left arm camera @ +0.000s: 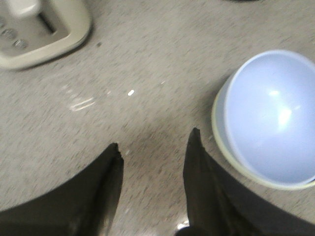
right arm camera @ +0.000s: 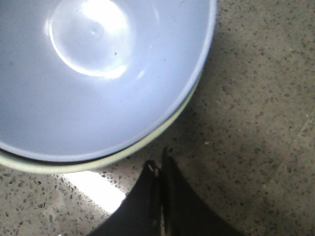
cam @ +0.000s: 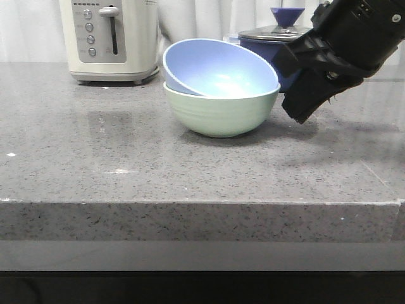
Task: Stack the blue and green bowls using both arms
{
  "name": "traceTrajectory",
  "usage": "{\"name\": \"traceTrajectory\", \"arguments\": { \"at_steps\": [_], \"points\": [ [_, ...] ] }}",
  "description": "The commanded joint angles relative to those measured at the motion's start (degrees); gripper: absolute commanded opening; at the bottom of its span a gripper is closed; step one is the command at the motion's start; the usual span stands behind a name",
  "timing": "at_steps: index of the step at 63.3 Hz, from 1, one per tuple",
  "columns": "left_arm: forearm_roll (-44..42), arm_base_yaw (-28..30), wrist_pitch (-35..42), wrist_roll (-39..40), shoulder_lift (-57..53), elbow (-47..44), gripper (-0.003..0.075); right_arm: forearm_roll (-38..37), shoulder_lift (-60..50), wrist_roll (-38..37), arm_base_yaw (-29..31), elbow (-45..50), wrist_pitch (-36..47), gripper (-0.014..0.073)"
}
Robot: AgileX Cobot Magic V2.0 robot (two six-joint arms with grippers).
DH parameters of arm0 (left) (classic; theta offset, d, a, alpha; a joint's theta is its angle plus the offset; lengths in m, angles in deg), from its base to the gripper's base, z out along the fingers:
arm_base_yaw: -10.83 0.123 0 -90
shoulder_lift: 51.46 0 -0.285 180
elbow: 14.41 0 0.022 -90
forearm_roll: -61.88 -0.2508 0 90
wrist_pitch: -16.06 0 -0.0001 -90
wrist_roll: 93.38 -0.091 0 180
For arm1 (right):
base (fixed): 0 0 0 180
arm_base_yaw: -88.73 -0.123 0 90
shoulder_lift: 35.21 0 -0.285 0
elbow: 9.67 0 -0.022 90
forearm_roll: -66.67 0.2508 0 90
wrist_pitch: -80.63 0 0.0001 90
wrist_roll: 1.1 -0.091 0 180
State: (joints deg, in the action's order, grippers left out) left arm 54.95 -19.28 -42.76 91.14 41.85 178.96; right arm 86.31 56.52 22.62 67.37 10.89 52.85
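Blue bowl [cam: 218,68] sits tilted inside the green bowl [cam: 220,113] at mid-table in the front view, its left rim riding higher than its right, so the stack looks made but not fully seated. The right gripper [cam: 302,107] hangs just right of the pair, tips angled down toward the table and clear of both rims; it appears to carry nothing, and how its jaws stand is hard to read from here. A toaster [cam: 114,39] stands far left and a lidded saucepan [cam: 273,39] far right, behind the bowls. The left arm is out of this view.

From the left wrist, the left gripper [left arm camera: 155,147] hovers over bare table [left arm camera: 147,64] with its fingers spread apart and nothing between them. The blue bowl [left arm camera: 273,115] and the thin green rim [left arm camera: 220,137] beneath it lie off to the gripper's right, near but untouched, with the toaster [left arm camera: 39,29] farther off on the other side.

From the right wrist, the right gripper [right arm camera: 160,164] has its fingertips pressed together, empty, just beside the green rim [right arm camera: 147,145] and apart from it. The blue bowl [right arm camera: 98,73] fills the view beyond, nested in the green one. Judging by the tilt, a nudge to level the blue bowl may remain.
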Motion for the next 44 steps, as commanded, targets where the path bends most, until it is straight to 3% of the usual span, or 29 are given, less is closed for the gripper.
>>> {"name": "traceTrajectory", "arguments": {
  "at_steps": [1,44],
  "points": [
    [-3.2,-0.2,4.6,2.2,-6.0,-3.0,0.0302,0.9,-1.8,0.5,0.0,-1.3,2.8,-0.0064],
    [-3.0,-0.2,8.0,3.4,-38.2,-29.2,0.0302,0.9,-1.8,0.5,0.0,-1.3,2.8,-0.0064]
  ]
}}
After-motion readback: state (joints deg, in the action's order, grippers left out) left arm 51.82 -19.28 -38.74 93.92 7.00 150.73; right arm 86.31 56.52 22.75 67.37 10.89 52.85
